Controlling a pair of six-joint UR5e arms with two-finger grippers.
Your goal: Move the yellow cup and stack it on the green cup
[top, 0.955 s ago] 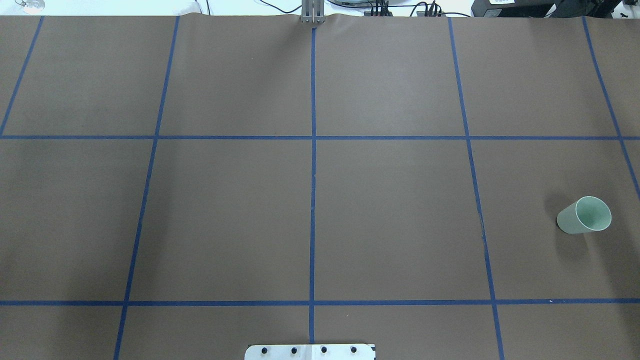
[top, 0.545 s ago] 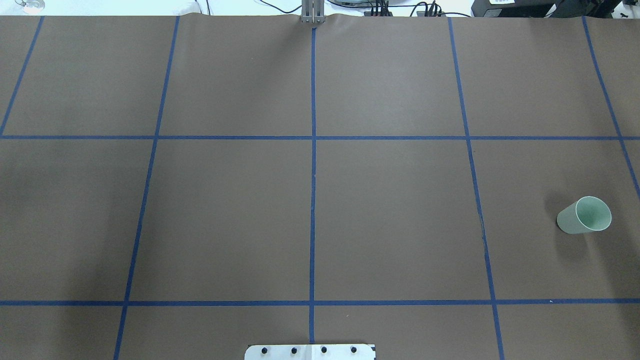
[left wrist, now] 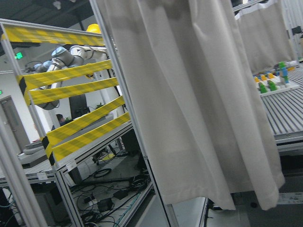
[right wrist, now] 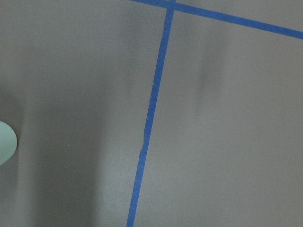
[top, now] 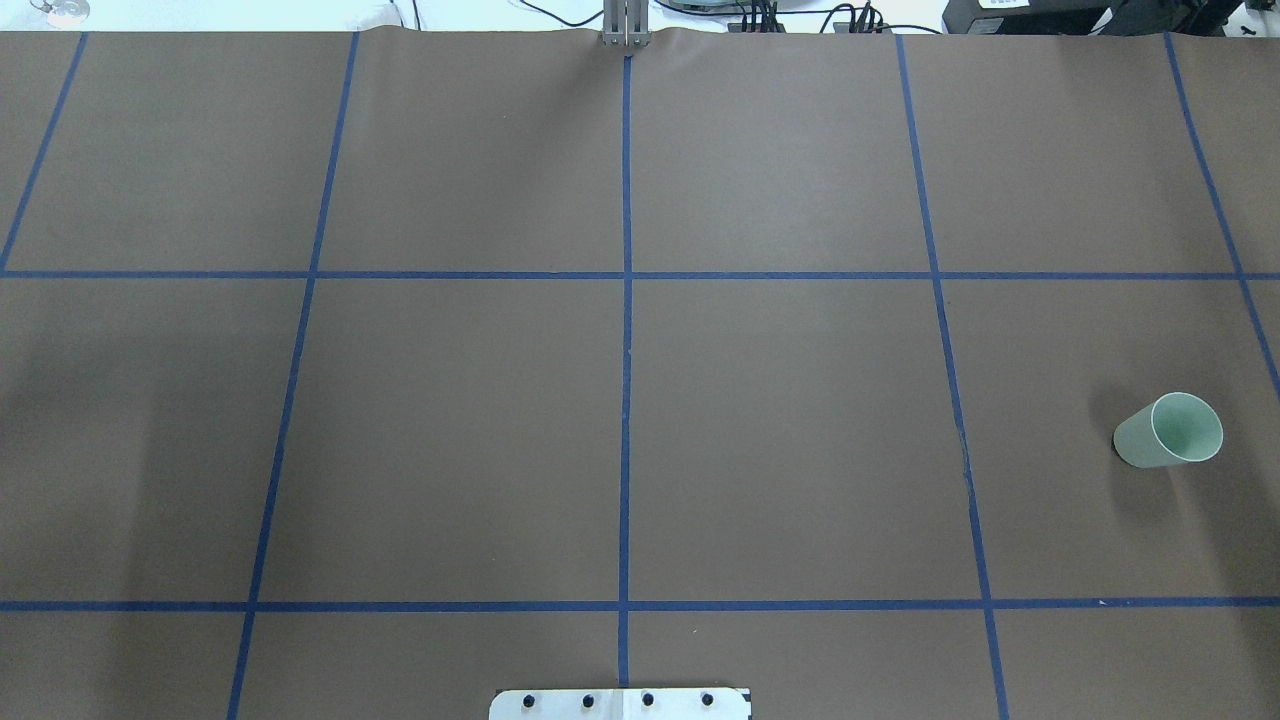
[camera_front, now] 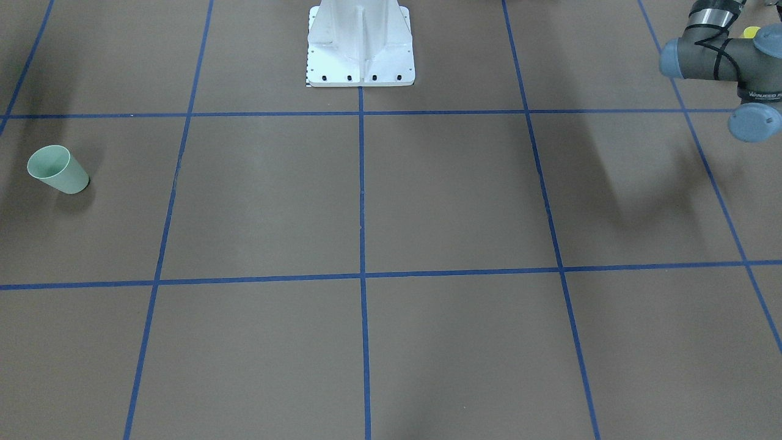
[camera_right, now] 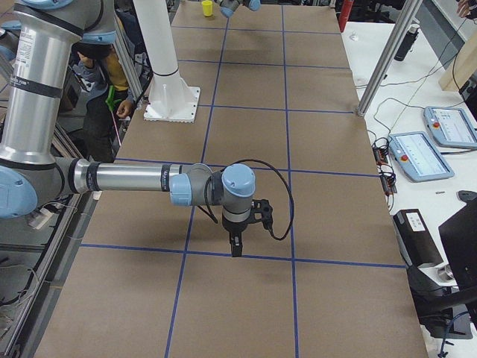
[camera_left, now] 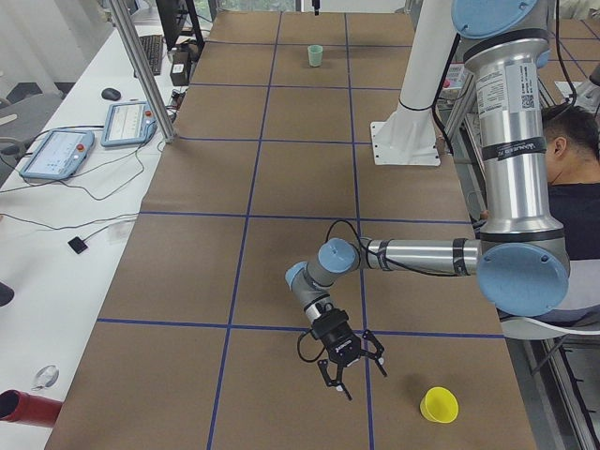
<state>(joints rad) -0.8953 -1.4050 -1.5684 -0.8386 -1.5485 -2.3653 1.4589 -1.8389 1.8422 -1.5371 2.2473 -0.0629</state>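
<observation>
The green cup [top: 1168,432] stands upright on the brown table at the robot's right; it also shows in the front-facing view [camera_front: 58,170], far off in the exterior left view [camera_left: 315,55] and at the left edge of the right wrist view [right wrist: 4,142]. The yellow cup [camera_left: 439,404] stands on the table's left end, also seen in the exterior right view [camera_right: 206,8]. My left gripper [camera_left: 349,370] hangs above the table a short way from the yellow cup, not touching it. My right gripper [camera_right: 235,246] points down over the table. The left gripper is open; for the right one I cannot tell whether it is open or shut.
The white robot base [camera_front: 360,61] sits at the table's near middle edge. Blue tape lines [top: 626,300] grid the brown cover. An operator [camera_left: 572,178] sits behind the robot. Tablets [camera_left: 56,155] and cables lie on the white side bench.
The green cup has not moved. My left gripper has moved and turned, and a faint shadow on the table's left side shifts slightly.
</observation>
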